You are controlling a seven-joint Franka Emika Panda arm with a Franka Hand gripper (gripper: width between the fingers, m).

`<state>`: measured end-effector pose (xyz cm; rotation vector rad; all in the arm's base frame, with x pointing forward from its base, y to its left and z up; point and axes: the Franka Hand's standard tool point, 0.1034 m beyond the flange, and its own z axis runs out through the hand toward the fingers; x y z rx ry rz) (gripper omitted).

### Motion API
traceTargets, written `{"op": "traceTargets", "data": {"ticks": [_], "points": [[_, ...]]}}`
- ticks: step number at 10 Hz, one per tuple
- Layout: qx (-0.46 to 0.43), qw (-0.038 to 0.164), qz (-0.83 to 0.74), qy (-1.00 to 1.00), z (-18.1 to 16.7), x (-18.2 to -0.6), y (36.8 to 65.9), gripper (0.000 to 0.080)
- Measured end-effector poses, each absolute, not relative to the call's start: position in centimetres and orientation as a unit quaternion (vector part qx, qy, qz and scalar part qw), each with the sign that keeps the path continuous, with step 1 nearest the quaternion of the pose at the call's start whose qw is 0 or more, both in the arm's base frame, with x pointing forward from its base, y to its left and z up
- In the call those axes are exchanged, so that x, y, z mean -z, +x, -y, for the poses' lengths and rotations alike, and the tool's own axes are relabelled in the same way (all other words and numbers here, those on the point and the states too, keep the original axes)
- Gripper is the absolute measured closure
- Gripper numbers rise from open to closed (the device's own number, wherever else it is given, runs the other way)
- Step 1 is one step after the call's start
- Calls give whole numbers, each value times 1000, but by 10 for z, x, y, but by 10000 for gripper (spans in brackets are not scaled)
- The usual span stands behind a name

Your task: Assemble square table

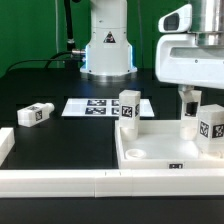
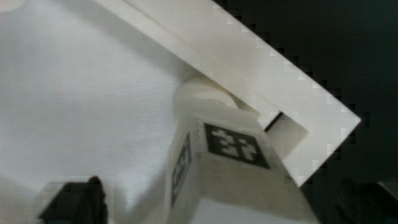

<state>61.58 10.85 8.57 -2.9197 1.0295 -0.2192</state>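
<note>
The square table's white panel point(image 1: 165, 152) lies at the exterior view's right, rim up. One tagged leg post point(image 1: 128, 108) stands at its far left corner. Another leg post point(image 1: 190, 120) stands at the far right corner, just behind my gripper point(image 1: 190, 100). A third tagged leg point(image 1: 211, 127) stands just right of it. In the wrist view this leg post point(image 2: 231, 150) rises from the panel's corner point(image 2: 267, 70). My gripper point(image 2: 214, 205) is open, and its dark fingers point(image 2: 80, 200) stand off either side of the post without touching it.
A loose tagged leg point(image 1: 33, 115) lies on the black table at the exterior view's left. The marker board point(image 1: 100, 107) lies in the middle, in front of the robot base point(image 1: 107, 50). White border rails point(image 1: 60, 178) run along the front and left.
</note>
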Motion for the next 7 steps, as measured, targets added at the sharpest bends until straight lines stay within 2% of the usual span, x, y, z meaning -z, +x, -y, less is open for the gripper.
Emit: {"op": "traceTargets", "data": {"ticks": [3,7], "points": [[75,-1,-186,-980,-111,-86,616,150],[74,-18,-23,-997,-114,-86,615,150]]}}
